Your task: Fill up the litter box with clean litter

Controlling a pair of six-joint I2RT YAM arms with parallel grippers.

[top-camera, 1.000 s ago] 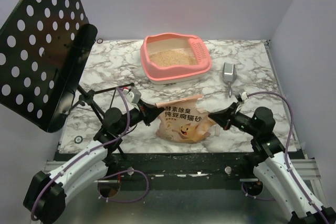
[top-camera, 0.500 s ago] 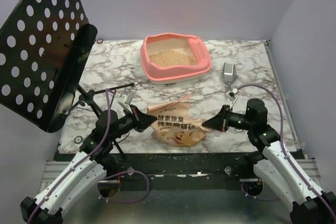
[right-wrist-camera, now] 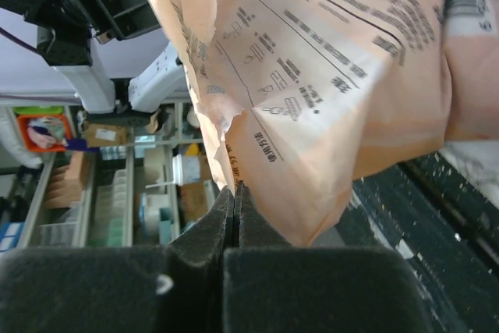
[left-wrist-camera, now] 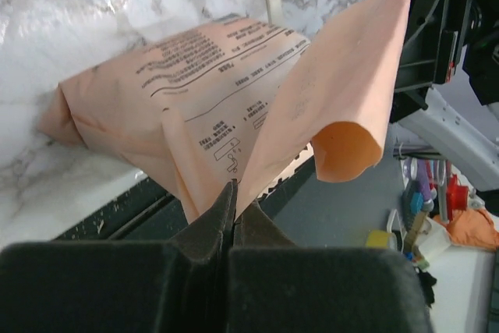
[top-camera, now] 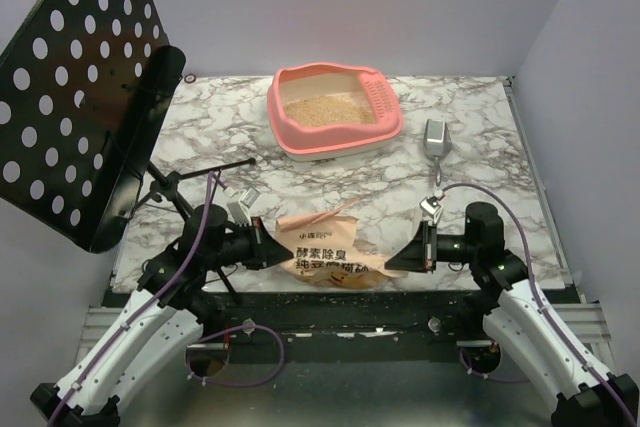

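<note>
The left gripper (top-camera: 272,252) is closed on the left edge of the paper bag (top-camera: 330,262), thin crumpled tan paper at the near edge of the marble table (top-camera: 200,147); the right gripper (top-camera: 392,262) pinches its right edge. I judge this is the opening step: the bag must tear open before it can tip over the litter box (top-camera: 275,112), rounded pink plastic at the far edge, holding sandy clean litter (top-camera: 325,110).

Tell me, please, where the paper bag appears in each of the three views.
Top view: bag low centre, at the table's dark front edge.
Left wrist: bag fills the middle.
Right wrist: bag fills the upper right.
Shared landmark: that dark front edge.
</note>
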